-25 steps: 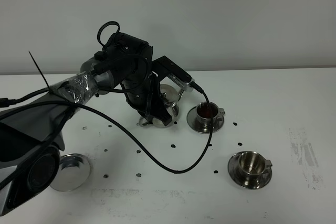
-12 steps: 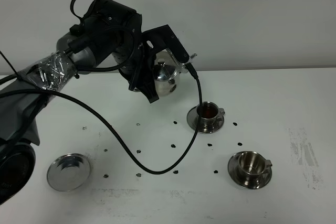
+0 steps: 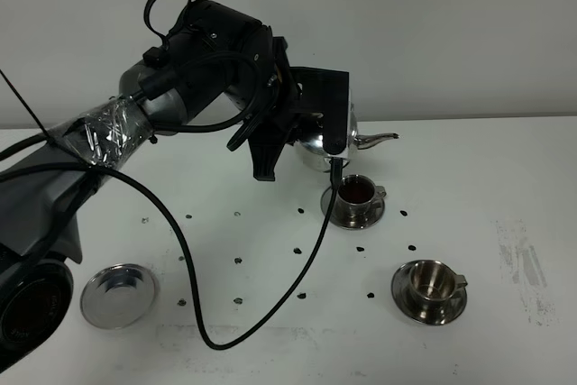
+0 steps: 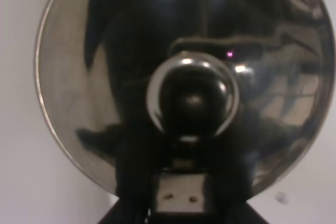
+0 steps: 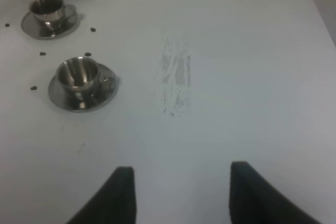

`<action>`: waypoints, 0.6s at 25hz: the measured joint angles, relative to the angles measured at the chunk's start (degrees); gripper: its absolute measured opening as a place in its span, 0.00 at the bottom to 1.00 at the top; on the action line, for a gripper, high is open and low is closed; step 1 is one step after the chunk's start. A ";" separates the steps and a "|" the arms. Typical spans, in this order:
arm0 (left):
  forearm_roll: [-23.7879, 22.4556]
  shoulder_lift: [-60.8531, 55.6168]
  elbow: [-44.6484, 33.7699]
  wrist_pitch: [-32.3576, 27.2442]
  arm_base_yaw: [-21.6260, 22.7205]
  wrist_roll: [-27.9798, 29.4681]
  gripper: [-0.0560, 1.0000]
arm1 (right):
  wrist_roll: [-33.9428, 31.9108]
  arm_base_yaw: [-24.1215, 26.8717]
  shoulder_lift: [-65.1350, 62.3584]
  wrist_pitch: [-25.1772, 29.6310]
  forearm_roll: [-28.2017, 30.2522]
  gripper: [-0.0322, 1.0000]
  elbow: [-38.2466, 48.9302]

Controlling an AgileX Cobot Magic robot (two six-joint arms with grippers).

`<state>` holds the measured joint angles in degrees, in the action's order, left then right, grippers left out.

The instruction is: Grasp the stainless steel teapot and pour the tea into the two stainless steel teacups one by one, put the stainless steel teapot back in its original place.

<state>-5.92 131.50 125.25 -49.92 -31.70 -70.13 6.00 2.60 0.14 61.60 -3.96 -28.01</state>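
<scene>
My left gripper [image 3: 305,137] is shut on the stainless steel teapot [image 3: 317,143] and holds it in the air, about upright, just behind and above the far teacup [image 3: 358,192]. The spout [image 3: 379,140] points right. The far teacup holds reddish-brown tea [image 3: 357,187]. The near teacup [image 3: 431,282] on its saucer looks empty. The bare saucer [image 3: 119,295] lies at the front left. The left wrist view is filled by the teapot's lid and knob [image 4: 191,95]. My right gripper [image 5: 181,182] is open and empty over bare table, with both teacups [image 5: 79,74] [image 5: 47,6] ahead of it.
A black cable [image 3: 270,308] hangs from the left arm and loops over the table between the bare saucer and the cups. Small dark marks dot the white table [image 3: 505,178]. A scuffed grey patch [image 5: 176,77] lies right of the near cup.
The left arm lifted the teapot from its low position beside the far cup, raised it, then carried it to the right; the pot is now about upright, spout pointing right.
</scene>
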 joint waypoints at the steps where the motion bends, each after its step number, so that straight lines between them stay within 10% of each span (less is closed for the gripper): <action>1: 0.55 0.00 0.00 0.78 -0.31 -2.43 0.29 | 0.00 0.00 0.00 0.00 0.00 0.44 0.00; 7: 2.18 0.00 0.00 2.38 -1.40 -15.03 0.29 | 0.00 0.00 0.00 0.00 0.00 0.44 0.00; 15: 5.06 0.00 0.00 6.12 -1.56 -18.08 0.29 | 0.00 0.00 0.00 0.00 0.00 0.44 0.00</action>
<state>-0.86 131.50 125.25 -43.79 -33.26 -88.21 6.00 2.60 0.14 61.60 -3.96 -28.01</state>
